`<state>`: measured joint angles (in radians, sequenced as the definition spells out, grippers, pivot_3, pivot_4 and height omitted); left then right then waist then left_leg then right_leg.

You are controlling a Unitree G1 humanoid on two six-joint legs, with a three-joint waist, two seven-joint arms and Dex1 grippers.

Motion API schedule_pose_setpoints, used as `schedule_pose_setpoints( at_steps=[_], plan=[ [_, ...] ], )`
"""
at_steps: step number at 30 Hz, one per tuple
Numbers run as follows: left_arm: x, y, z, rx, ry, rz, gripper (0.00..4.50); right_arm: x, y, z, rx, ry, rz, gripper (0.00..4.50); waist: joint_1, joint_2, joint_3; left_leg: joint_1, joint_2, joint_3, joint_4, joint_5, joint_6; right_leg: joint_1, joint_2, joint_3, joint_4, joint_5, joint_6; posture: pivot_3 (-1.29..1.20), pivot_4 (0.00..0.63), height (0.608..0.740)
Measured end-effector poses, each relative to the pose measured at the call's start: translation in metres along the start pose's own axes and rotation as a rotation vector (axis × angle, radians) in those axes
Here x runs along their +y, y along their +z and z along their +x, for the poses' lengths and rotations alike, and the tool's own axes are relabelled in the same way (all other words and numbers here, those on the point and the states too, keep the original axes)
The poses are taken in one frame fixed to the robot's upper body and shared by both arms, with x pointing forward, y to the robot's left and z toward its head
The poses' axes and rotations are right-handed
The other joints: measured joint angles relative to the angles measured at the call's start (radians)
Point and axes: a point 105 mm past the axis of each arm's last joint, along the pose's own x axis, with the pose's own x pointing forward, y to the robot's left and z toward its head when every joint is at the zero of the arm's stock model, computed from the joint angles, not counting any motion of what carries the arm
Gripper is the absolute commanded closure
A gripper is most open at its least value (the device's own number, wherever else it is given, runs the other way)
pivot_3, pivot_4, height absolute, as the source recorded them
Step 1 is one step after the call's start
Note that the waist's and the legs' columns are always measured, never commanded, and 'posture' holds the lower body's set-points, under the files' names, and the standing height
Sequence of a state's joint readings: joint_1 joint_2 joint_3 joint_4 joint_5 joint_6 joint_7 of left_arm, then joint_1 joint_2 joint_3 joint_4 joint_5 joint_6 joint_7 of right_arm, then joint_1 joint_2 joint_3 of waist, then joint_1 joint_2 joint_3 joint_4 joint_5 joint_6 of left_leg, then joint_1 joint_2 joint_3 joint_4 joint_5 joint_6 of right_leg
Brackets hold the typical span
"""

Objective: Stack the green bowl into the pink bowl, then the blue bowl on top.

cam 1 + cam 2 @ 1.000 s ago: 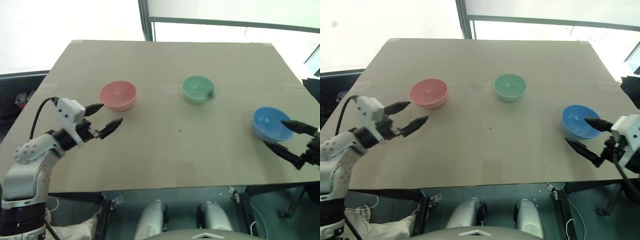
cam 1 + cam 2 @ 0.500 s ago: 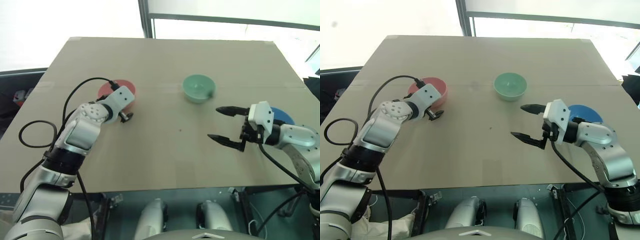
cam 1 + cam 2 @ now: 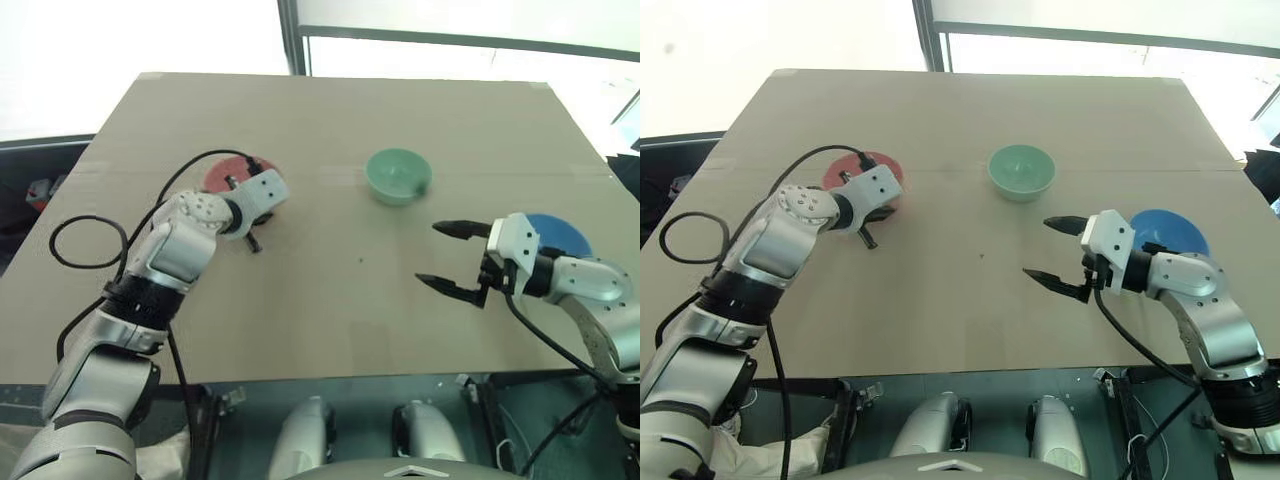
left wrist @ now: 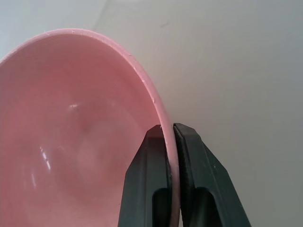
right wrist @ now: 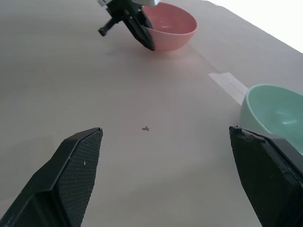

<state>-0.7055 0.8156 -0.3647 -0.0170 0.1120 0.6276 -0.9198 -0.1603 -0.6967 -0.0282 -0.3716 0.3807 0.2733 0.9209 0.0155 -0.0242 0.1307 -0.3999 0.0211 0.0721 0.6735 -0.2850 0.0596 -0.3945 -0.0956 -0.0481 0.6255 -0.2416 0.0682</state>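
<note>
Pink bowl (image 4: 71,142) upright toward the table's left edge, green bowl (image 3: 398,176) mid-table, blue bowl (image 3: 1170,230) near the right edge.

Left end effector (image 4: 170,135) closed onto pink bowl (image 4: 71,137) rim.

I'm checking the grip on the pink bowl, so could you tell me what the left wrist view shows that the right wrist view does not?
Left wrist view alone: the left gripper shut on the pink bowl's rim, one finger inside, one outside. Right wrist view alone: the green bowl and the right gripper's open fingers. Both show the pink bowl, the left gripper at its rim, and the table.
</note>
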Motion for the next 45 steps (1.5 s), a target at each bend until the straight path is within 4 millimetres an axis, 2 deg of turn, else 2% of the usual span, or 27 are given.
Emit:
schedule_pose_setpoints(
  at_steps=[3,6,9,12,16,17,19,23,25,26,27,28,32,34,36,37,41,45],
  plan=[
    [-0.016,0.017,-0.002,-0.073,-0.089,0.055,4.49,0.0,-0.001,-0.006,0.013,-0.032,0.002,0.0,0.0,0.0,0.0,0.0,0.0,0.0,0.001,0.0,0.0,0.001,0.0,0.0,0.001,0.0,0.0,0.0,0.15,0.74],
    [-0.046,0.051,-0.006,-0.238,-0.236,0.166,4.49,0.0,-0.004,-0.015,0.032,-0.079,0.014,0.0,0.001,0.0,0.0,0.0,0.0,-0.001,0.003,0.0,0.0,0.002,0.0,0.0,0.001,0.0,0.0,0.0,0.15,0.74],
    [-0.069,0.071,-0.004,-0.357,-0.317,0.285,4.49,0.0,-0.002,-0.021,0.04,-0.112,0.004,0.0,0.0,0.0,0.0,0.001,0.0,0.0,0.003,0.0,0.0,0.002,0.0,0.0,0.001,0.0,0.0,0.0,0.15,0.74],
    [-0.092,0.084,0.002,-0.45,-0.424,0.346,4.49,-0.001,-0.001,-0.027,0.057,-0.15,-0.004,0.0,0.0,0.0,0.0,0.001,0.0,0.0,0.004,0.0,0.0,0.002,0.001,0.0,0.002,0.0,0.0,0.0,0.15,0.74],
    [-0.108,0.086,0.012,-0.488,-0.527,0.388,4.49,-0.004,0.0,-0.03,0.067,-0.192,-0.015,0.0,0.0,0.0,0.0,0.001,0.0,0.0,0.005,0.0,0.0,0.002,0.002,0.001,0.002,0.0,0.0,0.0,0.15,0.74],
    [-0.109,0.087,0.013,-0.497,-0.55,0.394,4.11,-0.005,-0.001,-0.031,0.074,-0.207,-0.02,0.0,0.0,0.0,0.0,0.001,0.0,0.0,0.005,0.0,0.001,0.002,0.002,0.001,0.002,0.0,0.0,0.0,0.15,0.74],
    [-0.11,0.088,0.014,-0.505,-0.571,0.4,3.47,-0.004,-0.001,-0.031,0.079,-0.22,-0.024,0.0,0.0,0.0,0.0,0.001,0.0,-0.001,0.005,0.0,0.001,0.002,0.002,0.001,0.002,0.0,0.0,0.0,0.15,0.74],
    [-0.112,0.087,0.018,-0.507,-0.592,0.381,1.86,-0.007,-0.002,-0.032,0.092,-0.25,-0.04,0.0,0.0,0.0,0.0,0.001,0.0,-0.001,0.005,-0.001,0.001,0.002,0.001,0.001,0.002,0.0,0.0,0.0,0.15,0.74],
    [-0.107,0.085,0.016,-0.5,-0.583,0.354,0.97,-0.012,0.0,-0.03,0.094,-0.265,-0.064,0.0,-0.002,0.0,0.0,0.001,0.0,-0.001,0.005,-0.001,0.001,0.002,0.002,0.001,0.002,0.0,0.0,0.0,0.15,0.74],
    [-0.103,0.083,0.013,-0.5,-0.573,0.334,0.76,-0.015,0.0,-0.03,0.097,-0.274,-0.077,0.0,-0.002,0.0,0.0,0.001,0.0,-0.001,0.005,-0.001,0.001,0.002,0.002,0.001,0.002,0.0,0.0,0.0,0.15,0.74],
    [-0.101,0.082,0.012,-0.499,-0.568,0.322,0.24,-0.017,-0.001,-0.029,0.098,-0.275,-0.082,0.0,-0.002,0.0,0.0,0.001,0.001,-0.001,0.006,-0.001,0.001,0.002,0.002,0.001,0.002,0.0,0.0,0.0,0.15,0.74],
    [-0.098,0.079,0.009,-0.496,-0.557,0.297,0.08,-0.021,-0.002,-0.027,0.104,-0.277,-0.094,0.0,-0.003,0.0,0.0,0.001,0.001,0.0,0.006,-0.001,0.001,0.002,0.002,0.001,0.002,0.0,0.0,0.0,0.15,0.74],
    [-0.088,0.073,-0.007,-0.546,-0.501,0.149,0.08,-0.043,-0.01,-0.016,0.154,-0.277,-0.18,0.0,-0.009,0.001,0.001,0.001,0.002,0.0,0.006,-0.001,0.001,0.001,0.002,0.003,0.002,0.0,0.0,0.0,0.15,0.74],
    [-0.074,0.063,-0.025,-0.602,-0.451,-0.058,0.08,-0.069,-0.012,-0.001,0.206,-0.269,-0.293,0.0,-0.021,0.002,0.001,0.002,0.003,0.0,0.006,-0.001,0.001,0.002,0.001,0.003,0.003,0.0,0.0,0.0,0.15,0.74],
    [-0.069,0.061,-0.032,-0.656,-0.411,-0.12,0.08,-0.08,-0.015,0.006,0.233,-0.257,-0.338,0.0,-0.023,0.002,0.001,0.002,0.003,-0.001,0.006,-0.001,0.001,0.002,0.001,0.002,0.002,0.0,0.0,0.0,0.15,0.74],
    [-0.063,0.058,-0.038,-0.708,-0.337,-0.159,0.08,-0.089,-0.016,0.019,0.256,-0.227,-0.396,0.0,-0.026,0.002,0.001,0.002,0.003,0.0,0.006,-0.001,0.001,0.002,0.001,0.002,0.002,0.0,0.0,0.0,0.15,0.74],
    [-0.054,0.039,-0.051,-0.745,-0.26,-0.304,0.08,-0.102,-0.029,0.059,0.318,-0.121,-0.543,0.0,-0.032,0.003,0.002,0.001,0.002,0.0,0.004,0.0,0.001,0.001,0.001,0.002,0.001,0.0,0.0,0.0,0.15,0.74],
    [-0.043,0.025,-0.065,-0.795,-0.182,-0.44,0.08,-0.102,-0.037,0.095,0.346,-0.014,-0.646,0.0,-0.033,0.004,0.004,0.001,0.002,0.0,0.002,0.0,0.0,0.001,0.0,0.001,0.0,0.0,0.0,0.0,0.15,0.74]
  ],
)
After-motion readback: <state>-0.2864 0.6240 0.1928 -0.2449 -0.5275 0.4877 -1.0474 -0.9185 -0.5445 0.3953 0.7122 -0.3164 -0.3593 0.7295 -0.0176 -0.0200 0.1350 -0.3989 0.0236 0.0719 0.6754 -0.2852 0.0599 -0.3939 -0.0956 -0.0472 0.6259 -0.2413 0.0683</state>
